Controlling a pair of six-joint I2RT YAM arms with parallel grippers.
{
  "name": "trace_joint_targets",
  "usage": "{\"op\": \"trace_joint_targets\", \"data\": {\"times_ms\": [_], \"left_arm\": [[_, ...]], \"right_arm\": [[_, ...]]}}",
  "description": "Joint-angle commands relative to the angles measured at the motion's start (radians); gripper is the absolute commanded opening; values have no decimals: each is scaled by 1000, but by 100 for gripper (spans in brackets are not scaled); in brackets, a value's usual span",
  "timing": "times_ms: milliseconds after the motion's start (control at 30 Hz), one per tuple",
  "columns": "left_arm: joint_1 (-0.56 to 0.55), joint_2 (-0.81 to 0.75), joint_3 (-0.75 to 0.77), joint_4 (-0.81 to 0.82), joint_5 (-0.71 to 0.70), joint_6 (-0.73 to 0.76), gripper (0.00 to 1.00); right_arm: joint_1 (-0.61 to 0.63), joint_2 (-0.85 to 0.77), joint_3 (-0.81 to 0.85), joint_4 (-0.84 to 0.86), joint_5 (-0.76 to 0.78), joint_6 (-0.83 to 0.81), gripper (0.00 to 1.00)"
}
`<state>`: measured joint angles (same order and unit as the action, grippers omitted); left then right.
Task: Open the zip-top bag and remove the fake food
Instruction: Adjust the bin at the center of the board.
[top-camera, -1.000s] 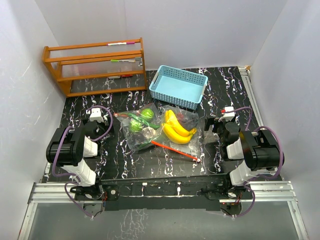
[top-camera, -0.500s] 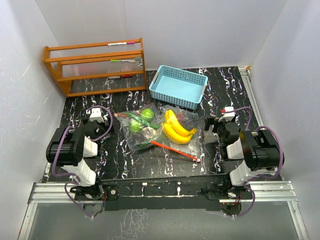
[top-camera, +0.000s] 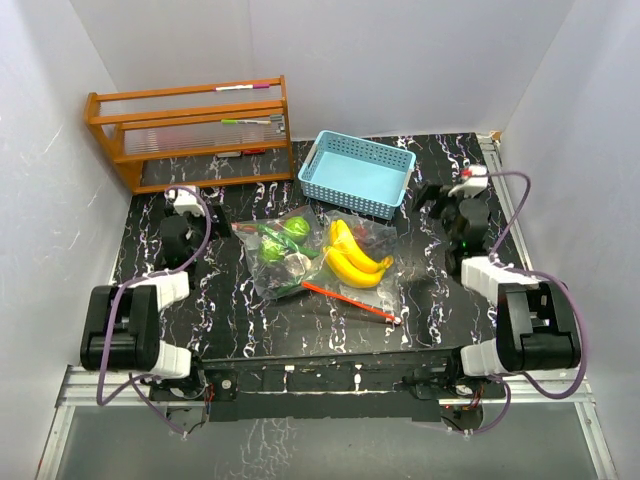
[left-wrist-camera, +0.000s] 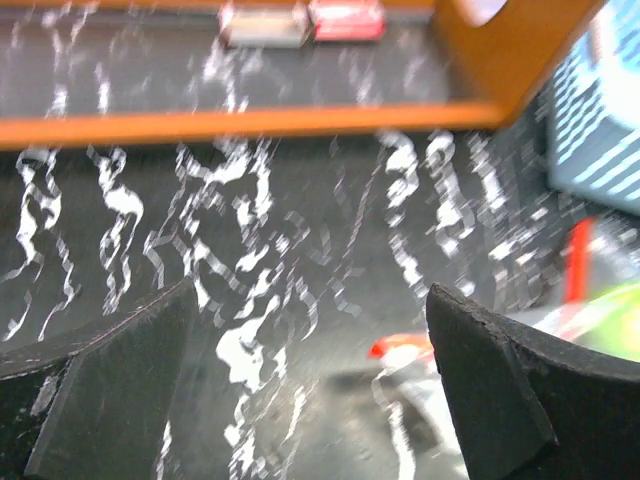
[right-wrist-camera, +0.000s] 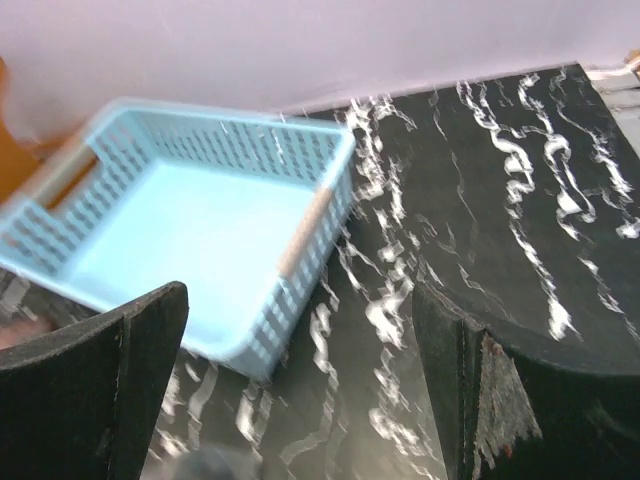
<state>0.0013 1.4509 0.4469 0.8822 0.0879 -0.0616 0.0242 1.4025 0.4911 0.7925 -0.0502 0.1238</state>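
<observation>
The clear zip-top bag (top-camera: 318, 258) lies flat mid-table, its red zip strip (top-camera: 350, 300) along the near edge. Inside it is the fake food: yellow bananas (top-camera: 354, 256), round green fruits (top-camera: 293, 228) and darker pieces. My left gripper (top-camera: 178, 224) is open, left of the bag and apart from it. In the left wrist view its gripper (left-wrist-camera: 310, 385) frames bare table, with a red-edged bag corner (left-wrist-camera: 405, 347) by the right finger (left-wrist-camera: 520, 390). My right gripper (top-camera: 446, 200) is open, right of the bag near the basket; in its wrist view the gripper (right-wrist-camera: 300, 385) holds nothing.
A light-blue perforated basket (top-camera: 357, 172) stands behind the bag, and fills the left of the right wrist view as the basket (right-wrist-camera: 190, 225). An orange wooden rack (top-camera: 190, 130) stands at the back left, seen as the rack (left-wrist-camera: 300, 122) ahead of the left gripper. White walls close in.
Both arms have unfolded from beside their bases and reached forward, away from the near edge. Both grippers stay open. The bag has not moved.
</observation>
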Motion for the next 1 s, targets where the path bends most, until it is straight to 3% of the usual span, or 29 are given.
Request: {"op": "trace_joint_targets", "data": {"times_ms": [0,67,133,200,300,367,500,767,967], "left_arm": [[-58,-92,76,-84,46,-157,98],[-97,-104,189,-244,-11,-264,98],[-120,-92,330,-507,-60,-357,98],[-165,-87,419,-682,-113,-341,98],[-199,-108,409,-637,-21,-357,98],[-208,-101,403,-610,39,-403,97],[-249,-87,406,-597,46,-422,97],[-272,-49,411,-608,26,-397,97],[-286,-24,425,-620,26,-376,97]], "right_arm": [[-16,2,239,-317,-10,340,98],[-20,62,362,-476,34,349,98],[-106,128,454,-680,165,526,98],[-242,189,486,-718,-39,564,98],[-395,258,430,-589,-343,637,98],[-408,278,409,-495,-442,641,98],[-319,288,488,-612,-372,516,95],[-259,337,582,-673,-362,440,91],[-131,441,781,-859,-182,325,85]]}}
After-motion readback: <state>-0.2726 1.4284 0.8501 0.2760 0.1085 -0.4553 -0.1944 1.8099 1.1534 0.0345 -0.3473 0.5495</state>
